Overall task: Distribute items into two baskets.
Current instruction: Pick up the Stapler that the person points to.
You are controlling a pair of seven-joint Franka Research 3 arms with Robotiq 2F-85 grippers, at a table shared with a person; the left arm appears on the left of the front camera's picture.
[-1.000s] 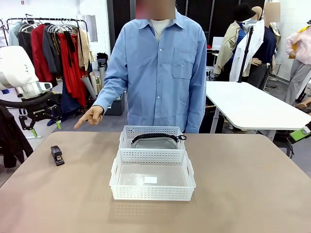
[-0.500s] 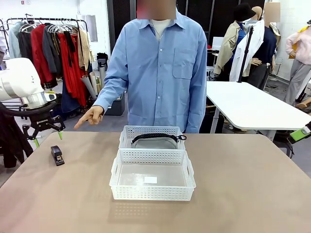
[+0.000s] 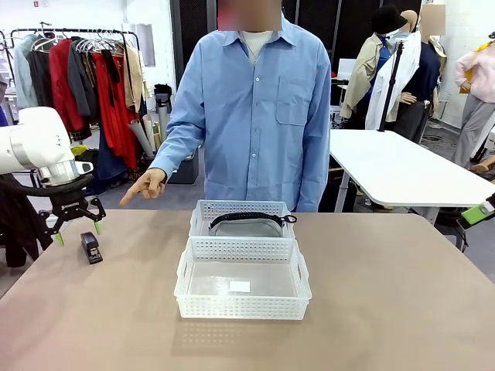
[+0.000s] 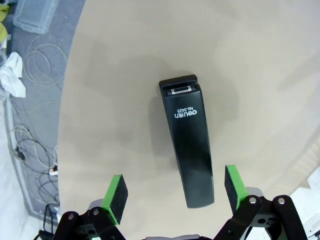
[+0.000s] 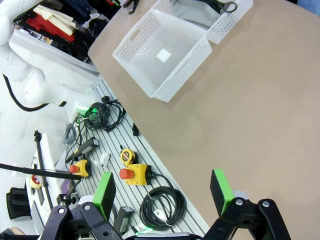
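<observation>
Halfway through the sorting, closing in on the stapler [image 3: 91, 247] at the far left of the table [image 3: 387, 294].

Done so far, judging by the layout: grey bag [image 3: 246, 226] with black strap already inside the far basket [image 3: 203, 209], just behind the near basket [image 3: 241, 309], empty apart from a small white label [image 3: 240, 287]. Left to do: lifting the stapler, untouched on the tabletop, and presumably dropping it into the near basket. Compared with a second ago: left gripper [image 3: 78, 233] lowered and shifted right, now just above the stapler, jaws wide apart either side of its end, apparently without contact. Right gripper [image 5: 162, 191] by the table's edge, well apart from the baskets, jaws likewise apart, holding nothing. Person's pointing hand [image 3: 145, 185] unchanged.
</observation>
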